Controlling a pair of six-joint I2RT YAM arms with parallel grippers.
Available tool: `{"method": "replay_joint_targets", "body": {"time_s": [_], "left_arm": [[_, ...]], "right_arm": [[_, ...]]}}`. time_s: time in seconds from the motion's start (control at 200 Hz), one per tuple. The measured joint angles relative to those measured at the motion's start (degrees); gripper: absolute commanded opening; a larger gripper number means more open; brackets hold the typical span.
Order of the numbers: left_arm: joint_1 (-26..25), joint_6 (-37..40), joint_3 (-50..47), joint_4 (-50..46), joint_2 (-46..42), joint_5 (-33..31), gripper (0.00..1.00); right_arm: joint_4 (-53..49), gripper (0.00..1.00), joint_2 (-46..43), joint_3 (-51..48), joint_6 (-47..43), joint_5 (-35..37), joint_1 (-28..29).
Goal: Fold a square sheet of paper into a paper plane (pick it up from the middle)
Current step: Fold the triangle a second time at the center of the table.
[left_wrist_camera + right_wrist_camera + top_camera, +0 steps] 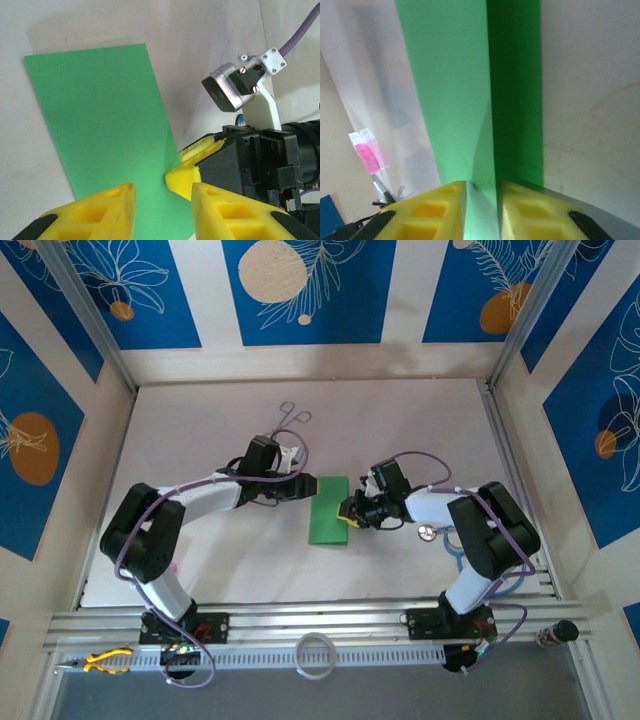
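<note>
Centre of the top view: square sheet of paper, folded to a strip, on the tabletop.
Nipped at its lower right edge by the right end effector, narrow, paper between its fingers; crowded at the upper left corner by the left end effector, parted, holding nothing. Metal forceps well apart toward the top; pink item at left of the right wrist view.

Lab robot cell: aluminium rails, patterned walls

Green paper, folded rectangular, lies on table.
</note>
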Motion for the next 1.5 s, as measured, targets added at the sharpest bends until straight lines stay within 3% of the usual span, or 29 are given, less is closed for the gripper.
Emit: {"method": "replay_joint_targets", "body": {"time_s": [0.335, 0.595, 0.91, 1.101, 1.366, 1.501], "left_arm": [[0.0, 1.2, -2.2, 0.7, -0.9, 0.0, 0.32], [-0.6, 2.7, -2.2, 0.6, -1.7, 1.1, 0.20], [-7.5, 6.9, 2.0, -7.1, 4.4, 2.2, 0.14], [-8.6, 7.4, 2.1, -10.8, 6.7, 0.0, 0.13], [-9.6, 9.9, 0.8, -9.0, 2.5, -2.9, 0.36], [-13.0, 14.5, -0.5, -8.2, -3.0, -7.7, 0.42]], "right_arm": [[-5.5, 0.16, 1.8, 3.3, -3.2, 4.0, 1.7], [-9.4, 0.17, 0.5, 4.4, -4.5, 6.6, 2.3], [-9.7, 0.16, 0.1, 4.5, -4.5, 6.1, 2.2], [-8.5, 0.17, 0.1, 4.4, -4.1, 4.3, 1.3], [-5.3, 0.13, 0.1, 3.5, -2.3, 0.5, -0.6], [-4.2, 0.11, 0.1, 3.5, -1.4, -1.6, -1.6]]}}
